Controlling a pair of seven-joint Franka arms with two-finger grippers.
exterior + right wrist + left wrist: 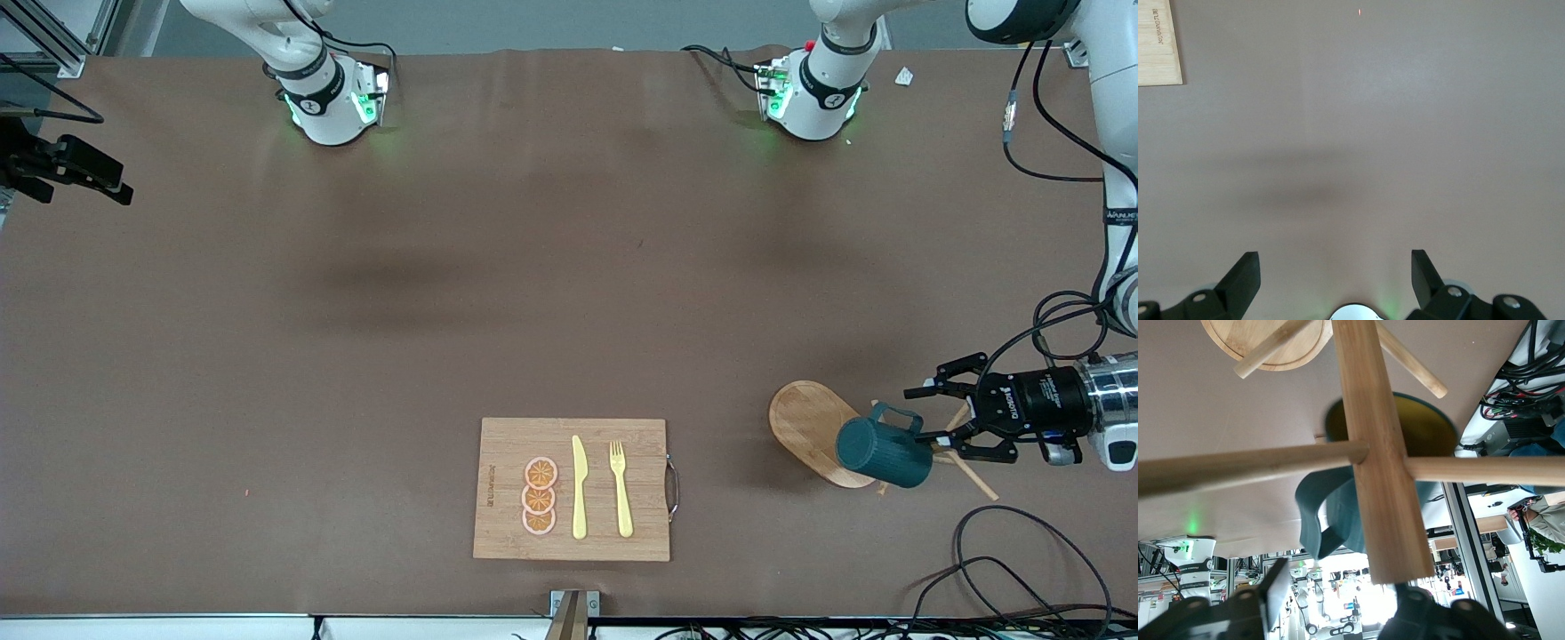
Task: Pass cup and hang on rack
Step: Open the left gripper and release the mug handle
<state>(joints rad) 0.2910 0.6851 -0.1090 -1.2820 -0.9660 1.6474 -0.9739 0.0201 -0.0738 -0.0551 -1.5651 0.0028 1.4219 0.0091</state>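
Observation:
The dark teal cup (880, 453) hangs tilted over the oval base of the wooden rack (805, 427), its handle (896, 415) toward my left gripper (922, 415). That gripper is tilted, open and empty, with a finger on each side of the handle, apart from it. In the left wrist view the rack's post (1368, 453) stands close in front, the cup's handle (1313, 513) sticks out free beside it, and the yellowish inside (1425, 427) shows. The left gripper (1341, 587) is open there. My right gripper (1335, 263) waits open and empty, high over bare table.
A bamboo cutting board (507, 444) with orange slices (540, 496), a yellow knife (579, 487) and a yellow fork (621, 489) lies near the front edge; its corner shows in the right wrist view (1158, 40). Loose cables (1005, 569) lie near the rack. A black device (67, 169) sits at the right arm's end.

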